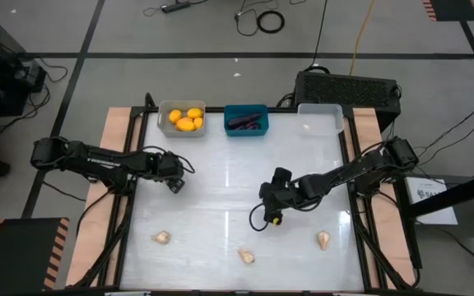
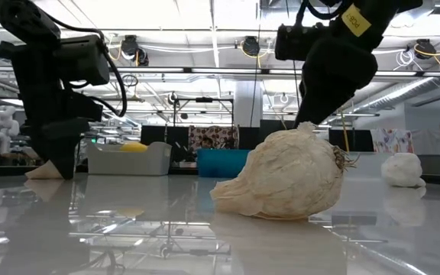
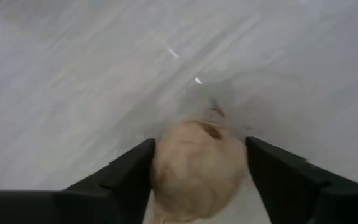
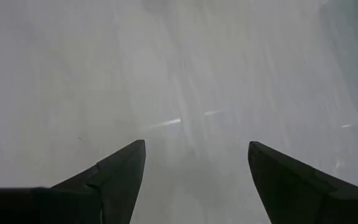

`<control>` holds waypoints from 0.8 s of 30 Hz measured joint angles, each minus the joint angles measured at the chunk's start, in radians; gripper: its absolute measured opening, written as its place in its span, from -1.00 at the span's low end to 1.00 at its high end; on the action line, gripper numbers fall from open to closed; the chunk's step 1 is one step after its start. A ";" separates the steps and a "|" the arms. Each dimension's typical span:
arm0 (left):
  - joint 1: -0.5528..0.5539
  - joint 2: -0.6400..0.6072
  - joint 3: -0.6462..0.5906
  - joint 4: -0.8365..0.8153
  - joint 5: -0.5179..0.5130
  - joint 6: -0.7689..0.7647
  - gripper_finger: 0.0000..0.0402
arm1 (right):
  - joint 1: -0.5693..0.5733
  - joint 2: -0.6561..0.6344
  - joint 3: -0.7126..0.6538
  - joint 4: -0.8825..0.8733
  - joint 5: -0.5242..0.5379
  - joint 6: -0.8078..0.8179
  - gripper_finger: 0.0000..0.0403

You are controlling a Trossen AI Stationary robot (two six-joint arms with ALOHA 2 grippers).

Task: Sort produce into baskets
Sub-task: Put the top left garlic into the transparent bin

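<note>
My left gripper (image 1: 174, 184) is down at the table's left middle, its fingers closed on a pale beige garlic bulb (image 3: 194, 168). My right gripper (image 1: 268, 212) is open and empty over bare table right of centre; it also shows in the right wrist view (image 4: 196, 162). Three more garlic bulbs lie on the table near the front edge, on the left (image 1: 162, 238), in the middle (image 1: 246, 256) and on the right (image 1: 323, 239). At the far edge stand the grey basket (image 1: 164, 125) with yellow fruits, the teal basket (image 1: 246, 130) with purple eggplants, and the empty translucent white basket (image 1: 320, 111). My left gripper pinches the garlic bulb by its two opposite sides (image 3: 160, 168) between its two fingers. The fingers slant down from the table's left side. The bulb's root end (image 3: 213, 129) points away from the wrist. The bulb rests on the table.
A large black box (image 1: 348, 86) stands behind the far right corner. Wooden strips (image 1: 118, 131) run along the table's left and right sides. The middle of the glossy white tabletop (image 1: 220, 173) between the arms is bare.
</note>
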 joint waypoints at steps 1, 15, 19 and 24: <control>0.000 0.000 0.000 0.001 0.002 0.000 0.16 | 0.000 0.000 0.000 -0.006 0.000 0.007 0.37; -0.001 0.002 -0.005 0.351 0.047 0.107 -0.26 | 0.026 0.000 0.000 -0.086 0.001 0.151 0.37; 0.005 0.007 -0.005 0.724 0.052 0.236 -0.25 | 0.072 0.000 0.000 -0.142 0.000 0.248 0.37; 0.041 0.106 0.109 0.926 0.094 0.400 -0.24 | 0.152 0.000 0.000 -0.174 0.001 0.381 0.37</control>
